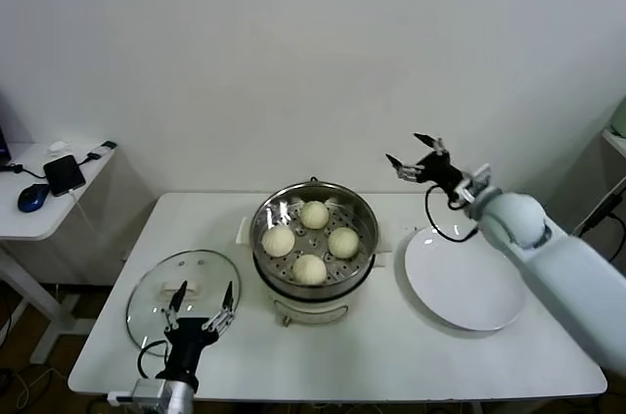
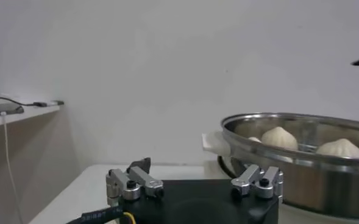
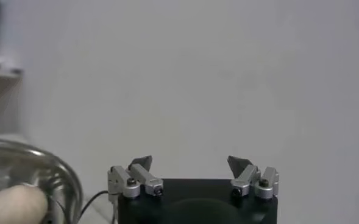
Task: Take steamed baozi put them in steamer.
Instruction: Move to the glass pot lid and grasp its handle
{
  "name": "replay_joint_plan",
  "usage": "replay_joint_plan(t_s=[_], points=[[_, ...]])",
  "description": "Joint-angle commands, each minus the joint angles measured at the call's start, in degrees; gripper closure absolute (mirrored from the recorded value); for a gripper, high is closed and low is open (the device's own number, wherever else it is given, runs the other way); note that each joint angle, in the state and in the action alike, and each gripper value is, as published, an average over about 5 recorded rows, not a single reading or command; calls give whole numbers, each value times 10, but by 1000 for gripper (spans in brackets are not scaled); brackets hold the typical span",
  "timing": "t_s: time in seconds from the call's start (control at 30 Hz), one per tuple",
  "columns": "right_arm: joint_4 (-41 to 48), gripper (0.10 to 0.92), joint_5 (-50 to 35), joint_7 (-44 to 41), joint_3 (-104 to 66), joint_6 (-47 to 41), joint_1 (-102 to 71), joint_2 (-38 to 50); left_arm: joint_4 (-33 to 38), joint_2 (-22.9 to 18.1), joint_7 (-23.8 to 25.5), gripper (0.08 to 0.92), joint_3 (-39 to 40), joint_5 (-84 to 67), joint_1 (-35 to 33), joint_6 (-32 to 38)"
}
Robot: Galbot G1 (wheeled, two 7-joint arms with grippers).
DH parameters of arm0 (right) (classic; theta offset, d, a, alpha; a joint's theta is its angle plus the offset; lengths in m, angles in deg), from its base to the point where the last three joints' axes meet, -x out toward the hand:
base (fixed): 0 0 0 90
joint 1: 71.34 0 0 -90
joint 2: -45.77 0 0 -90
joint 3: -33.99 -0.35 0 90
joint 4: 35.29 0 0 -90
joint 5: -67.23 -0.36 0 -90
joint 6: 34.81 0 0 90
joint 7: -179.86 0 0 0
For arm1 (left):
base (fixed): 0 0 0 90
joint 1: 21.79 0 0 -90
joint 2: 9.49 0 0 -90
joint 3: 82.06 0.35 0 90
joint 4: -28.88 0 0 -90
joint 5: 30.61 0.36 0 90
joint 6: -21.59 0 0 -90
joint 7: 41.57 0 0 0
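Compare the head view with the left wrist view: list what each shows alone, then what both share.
Head view only: the glass lid, the empty white plate, the whole right tool open in the air behind the plate, and all four baozi.
Left wrist view only: the steamer's outer wall side-on.
Both: the steamer holding baozi, the open left tool, and the right tool's fingertips.

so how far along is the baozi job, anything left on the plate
The loading looks finished. Done: all four baozi sit on the perforated tray in the steamer, and the white plate is bare. In hand: nothing. The right gripper hangs open above the table behind the plate, and the left gripper is open near the glass lid. Left: no buns remain outside.
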Motion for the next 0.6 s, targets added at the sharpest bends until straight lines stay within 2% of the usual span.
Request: replay_joint_plan(t_s=[0.03, 0.3, 0.43, 0.6], points=[[-64, 203, 99, 59, -385, 108, -403, -157, -6, 4, -3, 177, -4, 10, 14, 10], [-23, 203, 152, 51, -374, 176, -435, -286, -23, 30, -14, 177, -18, 100, 24, 16], [-10, 203, 158, 39, -356, 182, -450, -312, -35, 35, -28, 177, -27, 176, 21, 29], [-10, 203, 170, 35, -339, 180, -468, -326, -62, 36, -75, 177, -38, 314, 26, 47]])
